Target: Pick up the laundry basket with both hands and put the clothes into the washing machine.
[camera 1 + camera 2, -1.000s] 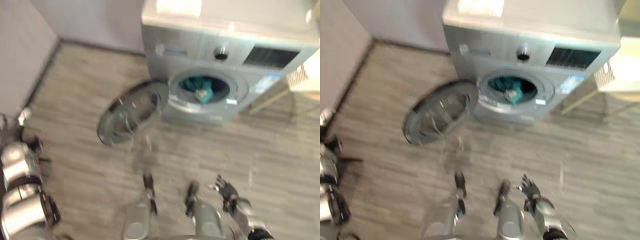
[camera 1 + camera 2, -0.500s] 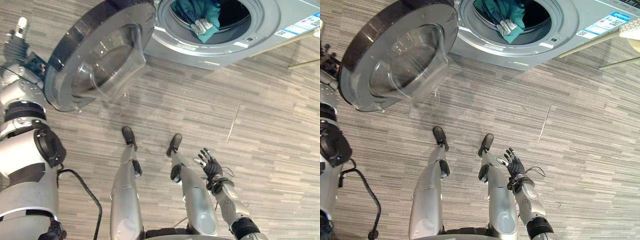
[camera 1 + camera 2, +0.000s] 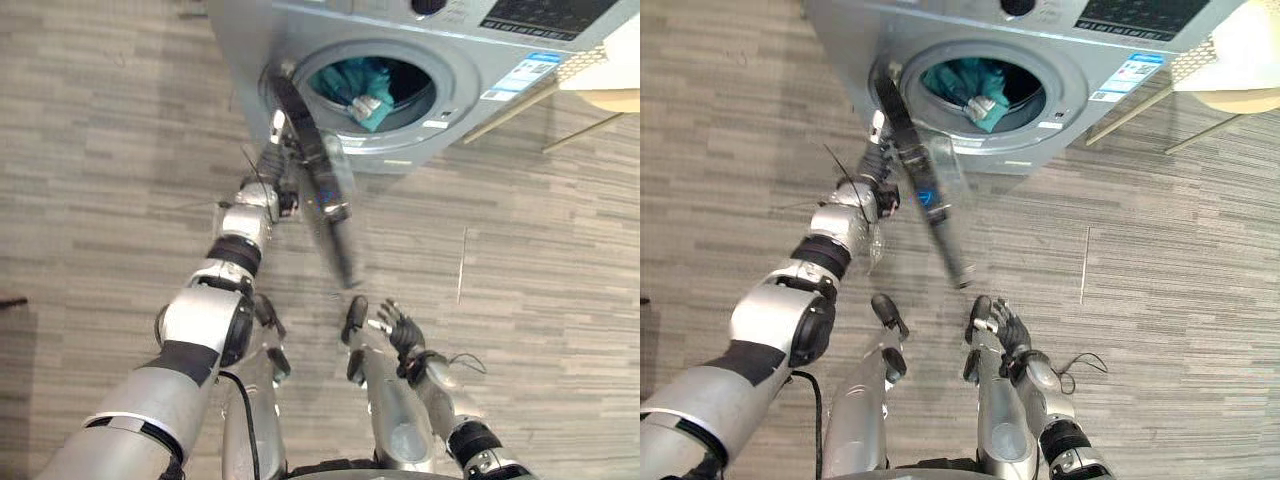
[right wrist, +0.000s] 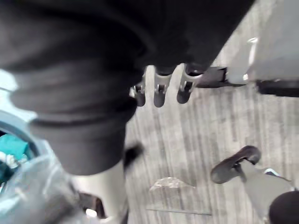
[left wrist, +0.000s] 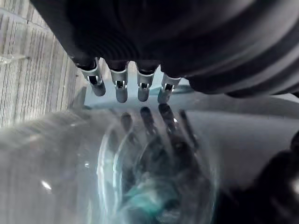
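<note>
Item: silver-grey front-loading washing machine (image 3: 455, 70), at the far side of the scene on a grey wood-plank floor (image 3: 100, 150). A dark control panel (image 3: 540, 12) sits on its upper right front and a blue-and-white sticker (image 3: 518, 72) beside the drum opening.

Contents: teal clothes (image 3: 365, 80) lie heaped inside the drum, with a small white-grey folded piece (image 3: 362, 103) at their near edge.

Door: the round dark-rimmed door with a clear glass bowl (image 3: 318, 185) is hinged at the left of the opening. It stands partly swung out and is seen nearly edge-on, its free edge pointing toward the near side.

Left robot hand (image 3: 878, 158): reaches out to the left face of the door, by the hinge side. Its fingers (image 5: 120, 86) are straight and apart, close against the glass, where their reflection shows. Whether they actually touch it cannot be told.

Right robot hand (image 3: 402, 328): hangs low at the near right above the floor, well apart from the machine. Its fingers (image 4: 159, 91) are relaxed and spread, holding nothing.

Far right: a white perforated plastic basket (image 3: 580, 65), cut off by the frame edge, rests on a pale round-topped stool with thin legs (image 3: 610, 98), just beside the machine.
</note>
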`<state>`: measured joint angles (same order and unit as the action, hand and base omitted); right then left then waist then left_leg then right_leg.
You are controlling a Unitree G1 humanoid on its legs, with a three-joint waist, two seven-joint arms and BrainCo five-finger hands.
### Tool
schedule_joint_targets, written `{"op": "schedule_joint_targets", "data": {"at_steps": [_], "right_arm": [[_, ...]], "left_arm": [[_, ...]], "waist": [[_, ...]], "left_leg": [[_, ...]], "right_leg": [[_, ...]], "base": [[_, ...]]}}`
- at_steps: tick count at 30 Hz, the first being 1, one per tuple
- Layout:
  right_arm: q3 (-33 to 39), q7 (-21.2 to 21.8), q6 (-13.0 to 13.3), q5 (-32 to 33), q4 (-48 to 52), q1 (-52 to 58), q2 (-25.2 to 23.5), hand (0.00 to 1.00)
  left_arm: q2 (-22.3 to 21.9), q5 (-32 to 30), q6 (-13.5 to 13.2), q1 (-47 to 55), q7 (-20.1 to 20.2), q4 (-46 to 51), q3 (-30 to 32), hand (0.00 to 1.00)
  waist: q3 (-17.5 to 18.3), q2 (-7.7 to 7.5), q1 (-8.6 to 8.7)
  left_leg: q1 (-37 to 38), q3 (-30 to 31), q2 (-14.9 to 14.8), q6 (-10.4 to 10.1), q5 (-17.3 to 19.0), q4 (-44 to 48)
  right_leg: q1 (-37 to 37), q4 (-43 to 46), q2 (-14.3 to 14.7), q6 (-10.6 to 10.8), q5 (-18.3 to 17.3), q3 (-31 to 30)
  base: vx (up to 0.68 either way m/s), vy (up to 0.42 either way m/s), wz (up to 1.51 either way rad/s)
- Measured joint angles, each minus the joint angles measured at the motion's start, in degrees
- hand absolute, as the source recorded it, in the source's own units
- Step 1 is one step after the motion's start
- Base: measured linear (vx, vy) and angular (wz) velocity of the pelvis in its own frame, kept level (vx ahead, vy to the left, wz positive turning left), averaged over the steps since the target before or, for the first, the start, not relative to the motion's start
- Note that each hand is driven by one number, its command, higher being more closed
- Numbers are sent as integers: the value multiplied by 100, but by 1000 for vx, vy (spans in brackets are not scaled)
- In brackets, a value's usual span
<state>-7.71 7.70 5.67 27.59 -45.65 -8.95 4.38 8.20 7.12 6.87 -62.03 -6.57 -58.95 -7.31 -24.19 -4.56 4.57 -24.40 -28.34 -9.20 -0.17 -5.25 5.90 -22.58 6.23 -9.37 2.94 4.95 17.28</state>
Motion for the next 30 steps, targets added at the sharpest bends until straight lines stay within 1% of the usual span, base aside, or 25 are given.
{"op": "schedule_joint_targets", "data": {"at_steps": [1, 2, 3, 4, 5, 7, 8, 10, 15, 17, 20, 22, 23, 24, 25, 26, 27, 28, 29, 30], "right_arm": [[-2, 3, -17, -71, -198, 1, 23, 0], [-3, 14, -107, -150, -455, 10, 63, 0], [-2, 29, -146, -241, -578, 25, 70, 0], [-7, 65, -156, -352, -683, 21, 51, 0], [-7, 121, -157, -402, -754, 34, 35, 0], [0, 142, -153, -537, -859, 34, 51, 0], [14, 140, -154, -575, -933, 30, 56, 0], [63, 147, -149, -616, -982, 47, 59, 0], [353, 146, -155, -799, -1079, 57, 200, 0], [396, 135, -154, -800, -1148, 53, 267, 0], [511, 127, -137, -805, -1146, 90, 280, 0], [507, 115, -51, -812, -1130, 268, 282, 0], [504, 116, -29, -821, -1128, 284, 285, 0], [472, 115, 12, -881, -1129, 299, 283, 0], [438, 116, 44, -928, -1125, 314, 285, 0], [357, 119, 69, -983, -1136, 329, 291, 0], [243, 120, 89, -1008, -1137, 344, 295, 0], [181, 120, 98, -1013, -1137, 353, 298, 0], [54, 114, 158, -1014, -1137, 457, 339, 0], [16, 100, 188, -1013, -1136, 504, 346, 0]], "left_arm": [[-96, -122, 6, 104, 4, 150, -216, 0], [-315, -314, 9, 312, 59, 425, -599, 0], [-522, -417, 2, 463, 139, 633, -892, 0], [-780, -562, -33, 664, 218, 828, -1257, 0], [-1013, -570, -81, 849, 295, 937, -1555, 0], [-1255, -579, -124, 973, 355, 983, -1803, 0], [-1404, -628, -152, 1071, 416, 1012, -2029, 0], [-1450, -791, -208, 1198, 452, 1058, -2169, 0], [-1291, -1013, -258, 1696, 615, 1245, -2223, 0], [-1155, -1008, -256, 1972, 730, 1527, -2245, 0], [-820, -990, -310, 2533, 834, 2399, -2252, 0], [-469, -836, -545, 3308, 941, 3359, -2226, 0], [-375, -700, -629, 3551, 955, 3600, -2204, 0], [-197, -389, -816, 4099, 971, 3968, -2114, 0], [-116, -241, -904, 4336, 1004, 4069, -2050, 0], [-34, -45, -1026, 4799, 1021, 4143, -1881, 0], [-10, 157, -1142, 5251, 1022, 4133, -1613, 0], [-11, 241, -1180, 5468, 1023, 4129, -1439, 0], [-2, 390, -1245, 5920, 1012, 4013, -1092, 0], [2, 416, -1271, 6051, 996, 3949, -979, 0]], "waist": [[27, 52, 4], [83, 141, 10], [133, 199, 33], [229, 230, 98], [385, 234, 122], [433, 250, 174], [496, 267, 254], [515, 280, 289], [610, 447, 273], [641, 502, 268], [654, 524, 269], [707, 609, 248], [724, 631, 240], [759, 686, 221], [774, 704, 199], [780, 714, 60], [783, 731, -58], [778, 744, -120], [774, 777, -278], [774, 777, -319]], "left_leg": [[65, 1, 38, -5, -8, -66], [194, 3, 121, 27, -42, -178], [269, 5, 165, 30, -43, -216], [335, 8, 228, 34, -42, -234], [377, 6, 301, 38, -39, -314], [491, 6, 369, 43, -36, -394], [550, 27, 411, 80, -10, -395], [640, 73, 429, 109, 16, -396], [635, 197, 469, 110, 12, -395], [624, 255, 489, 111, 10, -400], [623, 412, 537, 121, 1, -407], [622, 639, 563, 122, -5, -386], [623, 690, 568, 122, -5, -378], [616, 824, 569, 119, -2, -337], [602, 893, 558, 115, 7, -280], [560, 1023, 499, 75, 184, -32], [411, 1222, 397, 60, 413, 474], [339, 1322, 350, 70, 529, 769], [273, 1540, 240, 98, 773, 1322], [275, 1571, 241, 106, 782, 1430]], "right_leg": [[58, -45, -17, 15, 9, 0], [163, -95, -54, 44, 25, -1], [257, -165, -75, 80, 49, -5], [340, -265, -81, 136, 88, -31], [345, -345, -103, 177, 125, -71], [444, -419, -137, 222, 155, -130], [492, -448, -164, 232, 161, -164], [538, -453, -174, 238, 165, -224], [534, -448, -158, 241, 167, -188], [541, -446, -170, 240, 166, -156], [603, -447, -201, 242, 161, -64], [751, -429, -228, 238, 55, 169], [779, -402, -237, 234, 22, 220], [851, -326, -255, 245, -73, 336], [880, -254, -268, 236, -138, 388], [961, -93, -279, 254, -278, 505], [1099, 72, -263, 255, -444, 688], [1199, 152, -240, 247, -544, 810], [1603, 250, -176, 282, -779, 1174], [1795, 224, -181, 319, -860, 1366]], "base": [[52, 15, 3], [78, 34, 6], [102, 36, 2], [120, 28, -8], [109, 19, -16], [94, 31, -12], [85, 36, -7], [78, 21, -15], [35, 4, -1], [9, 6, 10], [11, 21, 16], [36, 21, 46], [52, 9, 54], [48, 6, 46], [66, -9, 55], [88, -34, 61], [91, -38, 62], [104, -36, 98], [77, -21, 102], [91, -13, 164]]}}
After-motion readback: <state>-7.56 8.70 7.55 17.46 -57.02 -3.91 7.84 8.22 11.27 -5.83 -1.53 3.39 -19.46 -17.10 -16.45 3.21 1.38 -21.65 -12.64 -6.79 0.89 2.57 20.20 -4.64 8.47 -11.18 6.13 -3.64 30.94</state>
